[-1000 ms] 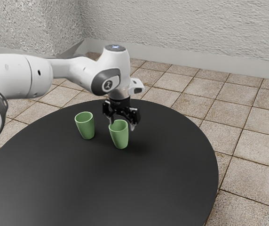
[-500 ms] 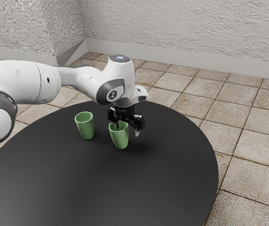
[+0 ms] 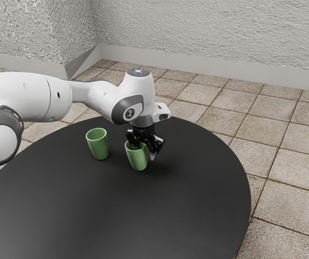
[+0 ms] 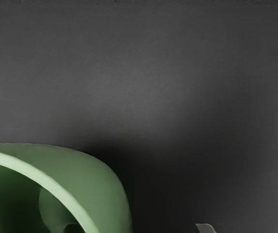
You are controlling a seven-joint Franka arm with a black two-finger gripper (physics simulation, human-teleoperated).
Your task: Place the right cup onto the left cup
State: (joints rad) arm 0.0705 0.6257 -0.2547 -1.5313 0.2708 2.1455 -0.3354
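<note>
Exterior view gives two cups upright on black table (image 3: 111, 216): green cup (image 3: 138, 159) under gripper (image 3: 145, 150), second green cup (image 3: 98, 144) nearby, toward the exterior view's left. Wrist view adds the first one's hollow inside, plus a gap between its outer wall and one fingertip (image 4: 206, 228). Jaws apart, straddling the rim, one inside, one outside.

Exterior view: the jaws hide part of the rim of the right cup (image 3: 138, 161); the desk (image 3: 111, 216) is cut off at the lower and left edges, the arm (image 3: 30, 97) at the left. Wrist view: the lower and left edges crop the right cup; the lower edge crops one fingertip (image 4: 205, 228).
</note>
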